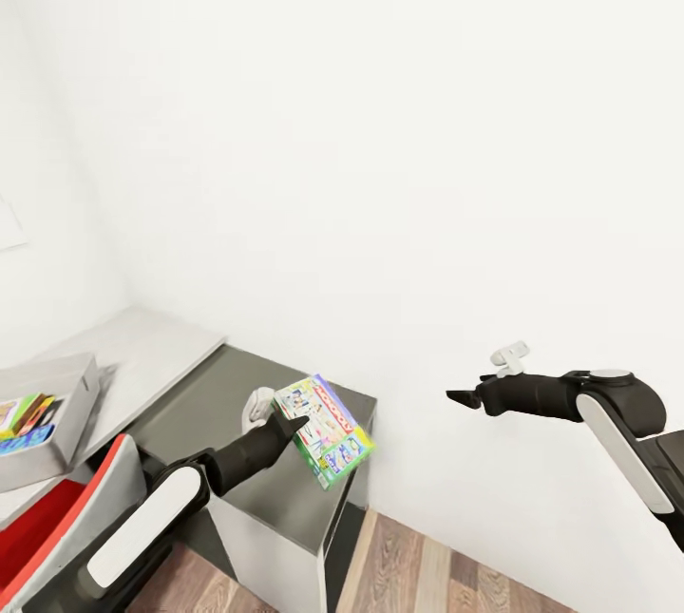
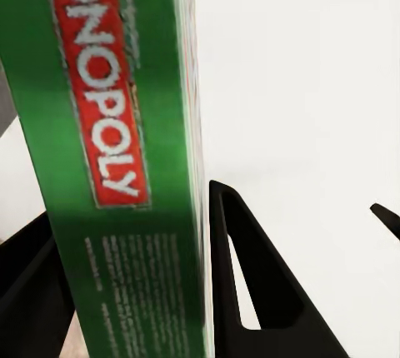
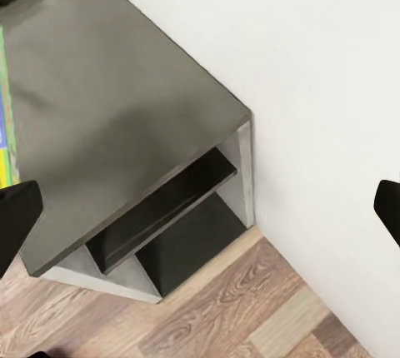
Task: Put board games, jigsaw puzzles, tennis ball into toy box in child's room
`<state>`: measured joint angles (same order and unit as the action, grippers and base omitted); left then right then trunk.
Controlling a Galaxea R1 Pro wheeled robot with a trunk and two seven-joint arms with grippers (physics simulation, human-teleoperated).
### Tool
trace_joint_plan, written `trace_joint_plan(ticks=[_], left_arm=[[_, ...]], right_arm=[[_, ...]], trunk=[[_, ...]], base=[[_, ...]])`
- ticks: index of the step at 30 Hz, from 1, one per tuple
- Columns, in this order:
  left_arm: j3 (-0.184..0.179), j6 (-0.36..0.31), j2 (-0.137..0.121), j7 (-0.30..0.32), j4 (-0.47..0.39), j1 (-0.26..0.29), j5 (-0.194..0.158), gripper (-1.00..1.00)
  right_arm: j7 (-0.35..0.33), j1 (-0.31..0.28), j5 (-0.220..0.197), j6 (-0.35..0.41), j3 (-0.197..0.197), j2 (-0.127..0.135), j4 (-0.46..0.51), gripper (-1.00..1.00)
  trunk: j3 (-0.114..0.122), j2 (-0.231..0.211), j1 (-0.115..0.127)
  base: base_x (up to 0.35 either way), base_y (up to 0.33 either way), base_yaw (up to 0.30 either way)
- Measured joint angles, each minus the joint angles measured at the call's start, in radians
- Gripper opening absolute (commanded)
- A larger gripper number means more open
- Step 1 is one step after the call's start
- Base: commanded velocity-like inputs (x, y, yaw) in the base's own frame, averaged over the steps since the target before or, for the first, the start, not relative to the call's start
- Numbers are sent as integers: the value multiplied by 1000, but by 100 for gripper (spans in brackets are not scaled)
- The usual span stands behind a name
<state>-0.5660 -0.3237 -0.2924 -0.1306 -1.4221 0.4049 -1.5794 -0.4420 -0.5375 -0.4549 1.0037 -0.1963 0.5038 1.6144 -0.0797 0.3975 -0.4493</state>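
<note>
Left end effector (image 1: 290, 423), matte black, grips the flat rectangular board game (image 1: 325, 431) above the dark grey worktop (image 1: 204, 404); a grey open toy box (image 1: 66, 394) sits well to the left. Right end effector (image 1: 463, 397) hangs empty, spread wide. Left wrist view: glossy green box edge (image 2: 125, 166) clamped between black fingers (image 2: 250, 283). Right wrist view: smooth slab worktop (image 3: 117, 116) with lower shelves, wood-grain floor (image 3: 250, 308).
</note>
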Motion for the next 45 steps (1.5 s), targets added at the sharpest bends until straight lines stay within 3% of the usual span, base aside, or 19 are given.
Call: trace_joint_plan(ticks=[3,4,6,7,8,11,13,17,19,26,33,36,41,43,45], left_arm=[[5,-54,-5,1,-28,17,-12,-100],[31,-106,-3,-10,-60,32,-8,-100],[81,-150,-3,-16,-86,44,-5,-100],[122,-185,-5,-39,-93,74,-5,-100],[157,-228,-7,-77,-90,112,5,-100],[205,-406,-8,-220,-25,207,1,-100],[292,-497,-9,-257,28,241,-2,-100],[358,-616,-9,-281,36,274,-7,-100],[371,-660,-8,-288,31,302,-8,-100],[378,-707,-12,-292,29,327,0,-100],[381,-714,-18,-292,30,336,-10,-100],[383,-715,-34,-288,31,349,-17,-100],[384,-715,-37,-281,31,351,-21,-100],[398,-713,-38,-276,22,353,-32,-100],[429,-712,-38,-276,-4,362,-65,-100]], right_arm=[[-1,0,0,0,1,0,0,100],[-1,-1,0,1,1,1,0,100],[-1,-2,-1,3,-3,-4,0,100],[-10,-13,-4,7,-5,-8,0,100],[-30,-28,-5,10,-5,-11,0,100],[-92,-69,-6,30,-2,-23,0,100],[-106,-81,-7,38,-2,-52,0,100],[-112,-87,-5,41,-1,-99,0,100],[-113,-89,-3,41,2,-105,0,100],[-114,-90,-2,41,6,-110,0,100],[-123,-82,-3,40,87,-109,0,100],[-123,-82,-3,40,90,-107,0,100],[-123,-84,-4,40,91,-106,0,100],[-123,-84,-4,40,91,-104,0,100],[-123,-85,-3,41,91,-104,0,100]], trunk=[[-2,0,0],[-2,0,0],[-3,0,0],[-4,0,0],[-4,0,0],[-6,0,0],[-7,0,0],[-10,0,0],[-11,0,0],[-15,0,0],[-15,0,0],[-15,0,0],[-15,0,0],[-15,0,0],[-15,0,0]], base=[[0,0,282],[0,0,282],[0,0,282],[0,0,283],[0,0,283],[0,0,283],[0,0,284],[0,0,284],[0,5,283],[0,239,250],[1,338,27],[117,341,73],[168,334,224],[197,313,276],[166,233,286]])
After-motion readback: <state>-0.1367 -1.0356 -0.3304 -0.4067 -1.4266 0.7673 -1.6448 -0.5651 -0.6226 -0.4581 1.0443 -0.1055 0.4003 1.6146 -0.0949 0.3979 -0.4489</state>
